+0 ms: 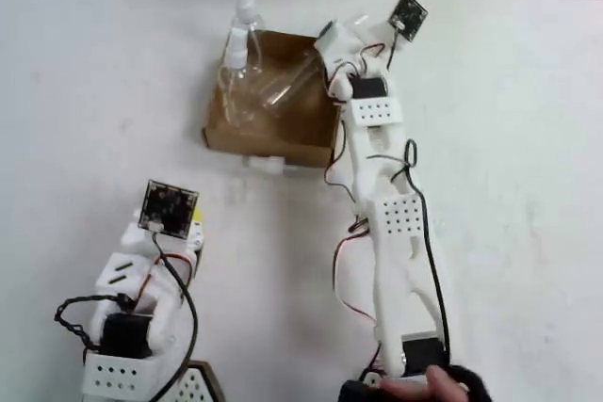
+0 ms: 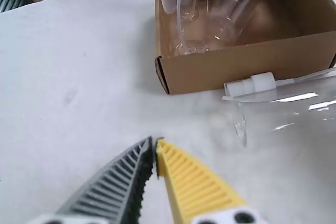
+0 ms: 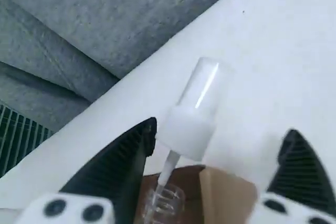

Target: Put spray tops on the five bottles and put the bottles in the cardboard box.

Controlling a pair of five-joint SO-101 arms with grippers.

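Left gripper (image 2: pixel 155 142): grey and yellow fingers pressed together, holding nothing, low over the white table (image 1: pixel 85 91), well short of the cardboard box (image 1: pixel 268 143). One clear bottle (image 2: pixel 307 111) lies on its side on the table, its spray top (image 2: pixel 251 84) just beside the box's near wall. Inside the box are more clear bottles (image 1: pixel 247 82), two white tops up at the left side. Right gripper (image 3: pixel 220 129): at the box's far right corner, fingers spread wide, a slanting bottle's sprayer (image 3: pixel 191 116) in the gap, not pinched.

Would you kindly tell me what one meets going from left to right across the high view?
The left arm → cardboard box → right arm.
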